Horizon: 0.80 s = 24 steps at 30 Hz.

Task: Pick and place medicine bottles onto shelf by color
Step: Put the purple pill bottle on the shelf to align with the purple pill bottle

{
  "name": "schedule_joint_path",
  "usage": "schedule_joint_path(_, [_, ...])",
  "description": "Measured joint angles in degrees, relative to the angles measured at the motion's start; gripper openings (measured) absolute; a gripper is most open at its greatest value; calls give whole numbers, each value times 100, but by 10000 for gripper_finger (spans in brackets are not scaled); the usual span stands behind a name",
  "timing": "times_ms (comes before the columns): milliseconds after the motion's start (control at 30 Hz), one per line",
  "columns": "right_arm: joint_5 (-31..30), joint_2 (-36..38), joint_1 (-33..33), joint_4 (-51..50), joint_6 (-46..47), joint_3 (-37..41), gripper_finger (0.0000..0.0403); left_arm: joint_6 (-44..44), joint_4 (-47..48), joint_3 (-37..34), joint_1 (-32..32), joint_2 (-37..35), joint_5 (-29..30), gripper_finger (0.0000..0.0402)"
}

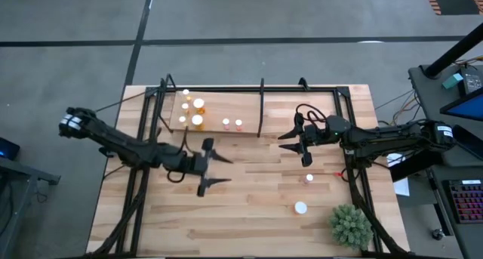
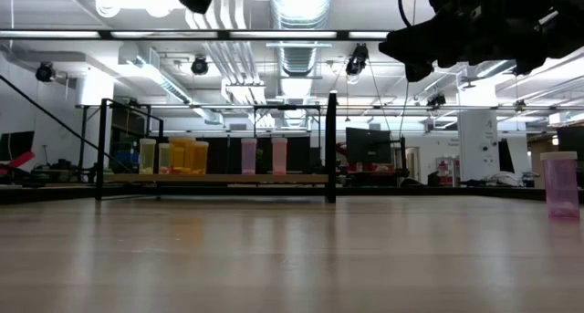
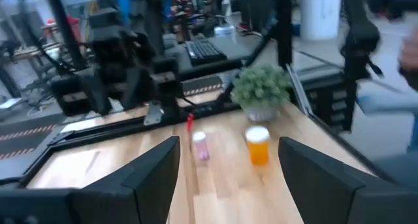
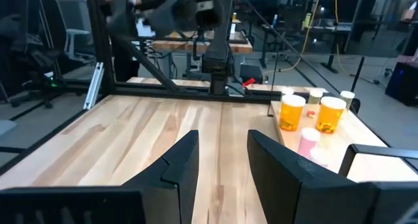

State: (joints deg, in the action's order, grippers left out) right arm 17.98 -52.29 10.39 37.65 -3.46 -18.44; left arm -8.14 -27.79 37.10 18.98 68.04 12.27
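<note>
Both grippers hang above the middle of the table with nothing in them. We see the left gripper [image 1: 218, 170] left of centre with its two fingers spread wide, pointing right. We find the right gripper [image 1: 296, 148] right of centre, fingers parted and pointing left toward the shelf.

Nearest to us on the right side sits the green spiky plant [image 1: 350, 226] at the table's near right corner. Just left of it and a little farther stands an orange bottle [image 1: 300, 208] with a white cap, alone on the bare wood. Farther again we spot a small pinkish bottle [image 1: 309, 179], close below the right gripper and apart from the orange one. The left wrist view shows these two bottles standing upright near each other in front of the plant.

At the far edge lies the shelf [image 1: 219, 112], a paler board with a thin black post [image 1: 261, 108] at its right side. On its left end we count several orange-yellow bottles [image 1: 198, 120] clustered together, and two pinkish bottles [image 1: 232, 124] stand side by side to their right.
</note>
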Motion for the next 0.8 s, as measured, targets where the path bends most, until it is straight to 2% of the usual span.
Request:
schedule_joint_path(133, [0,0,0,37,29,0,121,-126,-199,-442,63,-106,1,242])
schedule_joint_path(333, [-5,0,-34,-412,408,-331,121,-172,-227,-529,63,-466,9,242])
schedule_joint_path(533, [-9,0,-527,-2532,214,-1358,121,-1116,-159,-530,59,-893,9,242])
schedule_joint_path(667, [-14,-6,-1078,-3964,565,-2124,121,-1675,-125,-533,57,-1121,7,242])
schedule_joint_path(800, [-589,-44,-1784,-4956,1112,-2689,121,-1833,-118,-533,53,-1259,23,242])
